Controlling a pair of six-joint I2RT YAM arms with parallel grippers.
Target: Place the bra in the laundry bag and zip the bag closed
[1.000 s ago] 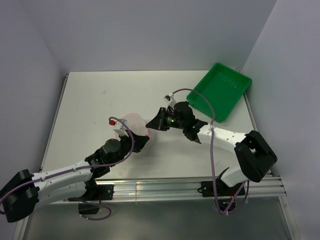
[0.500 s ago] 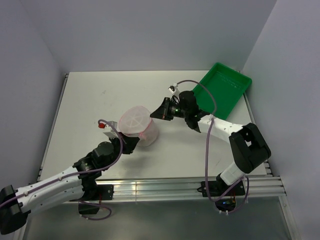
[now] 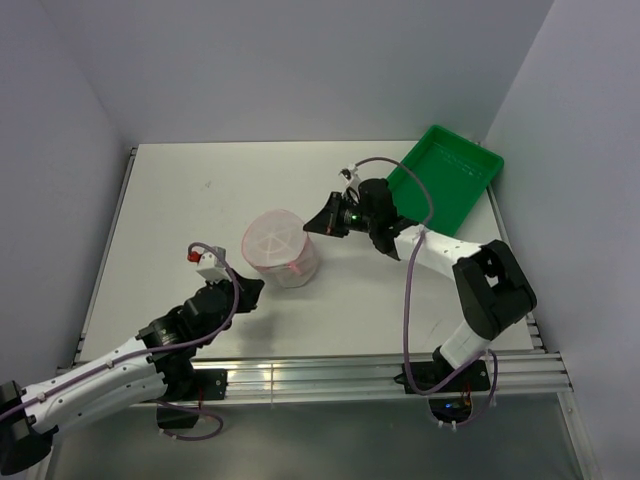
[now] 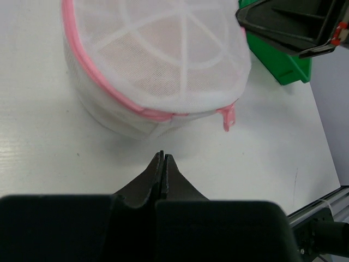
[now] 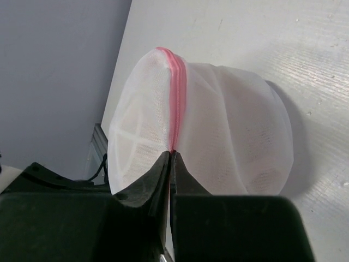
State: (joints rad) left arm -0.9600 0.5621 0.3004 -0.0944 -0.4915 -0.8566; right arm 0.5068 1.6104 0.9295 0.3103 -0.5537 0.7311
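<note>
On the middle of the white surface stands the zipped mesh laundry bag, the peach bra dimly visible inside, with the left gripper and right gripper just beside it, jaws pressed together, holding nothing.

Both look like the same build tbh: the left arm and right arm are white tubes with chunky black joints, and a thin purple cable loops loose along each. The left gripper and right gripper are matte black with wedge-shaped fingers. There's a little red tab by the left wrist and a tiny green light on the right.
</note>
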